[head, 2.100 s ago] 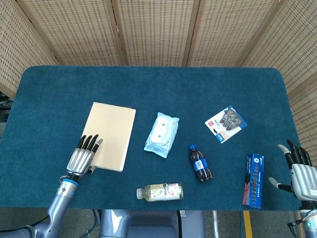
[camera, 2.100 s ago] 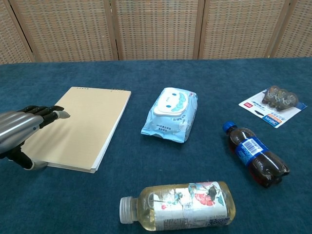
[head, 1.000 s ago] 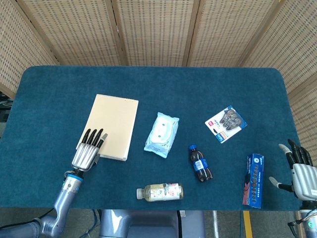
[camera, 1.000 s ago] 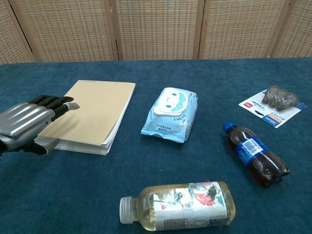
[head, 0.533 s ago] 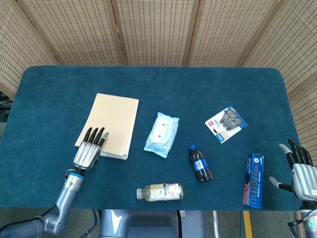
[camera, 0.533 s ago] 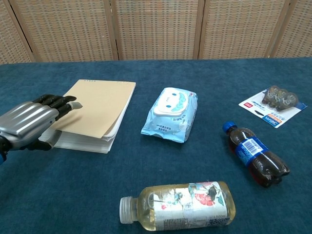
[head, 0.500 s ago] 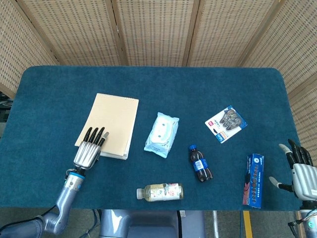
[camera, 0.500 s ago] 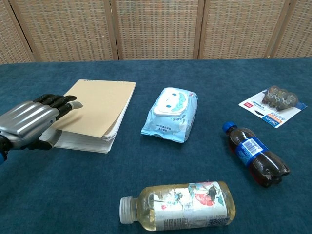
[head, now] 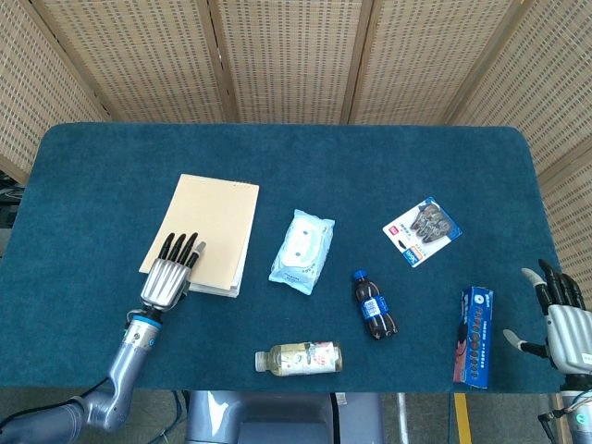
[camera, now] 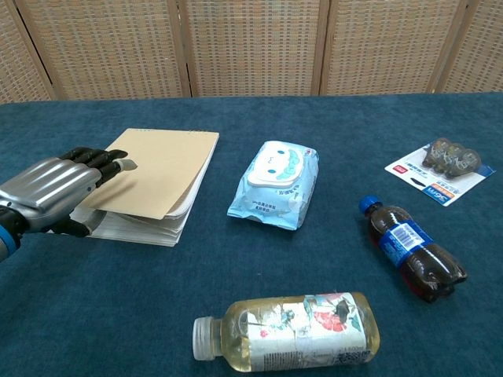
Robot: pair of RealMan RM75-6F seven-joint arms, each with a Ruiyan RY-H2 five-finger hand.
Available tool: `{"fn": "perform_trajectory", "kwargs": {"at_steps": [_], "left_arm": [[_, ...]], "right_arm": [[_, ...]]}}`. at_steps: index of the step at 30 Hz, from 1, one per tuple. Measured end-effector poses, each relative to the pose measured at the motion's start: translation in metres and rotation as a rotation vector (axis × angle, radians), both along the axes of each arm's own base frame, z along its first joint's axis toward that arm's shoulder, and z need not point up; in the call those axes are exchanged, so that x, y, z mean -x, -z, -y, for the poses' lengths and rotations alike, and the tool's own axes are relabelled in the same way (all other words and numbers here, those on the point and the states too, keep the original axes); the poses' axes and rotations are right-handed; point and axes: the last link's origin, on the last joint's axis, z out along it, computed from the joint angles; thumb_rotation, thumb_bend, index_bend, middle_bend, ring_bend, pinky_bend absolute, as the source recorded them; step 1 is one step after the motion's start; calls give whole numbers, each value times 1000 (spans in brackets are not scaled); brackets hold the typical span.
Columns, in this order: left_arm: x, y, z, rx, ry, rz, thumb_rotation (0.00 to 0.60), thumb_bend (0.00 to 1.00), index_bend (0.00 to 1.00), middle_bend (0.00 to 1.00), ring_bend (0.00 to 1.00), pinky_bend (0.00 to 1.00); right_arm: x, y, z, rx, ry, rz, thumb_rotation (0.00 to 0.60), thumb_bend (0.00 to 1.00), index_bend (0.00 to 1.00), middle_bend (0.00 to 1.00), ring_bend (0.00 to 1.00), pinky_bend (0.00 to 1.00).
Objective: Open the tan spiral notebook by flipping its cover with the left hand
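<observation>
The tan spiral notebook (head: 209, 229) lies left of the table's middle, its spiral edge at the far end. Its cover (camera: 157, 174) is raised at the near left corner, showing the white page stack beneath. My left hand (head: 170, 275) is at that corner; in the chest view the left hand (camera: 53, 194) has its fingers laid over the cover and its thumb below it, pinching the cover. My right hand (head: 561, 324) hovers at the table's near right edge, fingers spread, holding nothing.
A wipes pack (head: 302, 250) lies right of the notebook. A cola bottle (head: 374, 303), a tea bottle (head: 299, 358), a blister pack (head: 422, 230) and a blue box (head: 474, 335) lie further right and nearer. A woven screen stands behind the table.
The left hand has crept forward with the cover's near corner, and the gap between the cover and the pages has widened. The right hand stayed still.
</observation>
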Motion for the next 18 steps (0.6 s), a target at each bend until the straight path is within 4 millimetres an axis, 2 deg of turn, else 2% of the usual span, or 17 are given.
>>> {"fn": "perform_trajectory", "kwargs": {"at_steps": [5, 18], "left_arm": [[-1, 0, -2, -2, -9, -2, 600, 461, 0, 0, 0, 0], [-1, -7, -11, -41, -36, -9, 600, 491, 0, 0, 0, 0]], "right_arm": [[0, 0, 0, 1, 0, 0, 600, 156, 110, 0, 0, 0], [0, 0, 0, 5, -2, 1, 600, 156, 110, 0, 0, 0]]}}
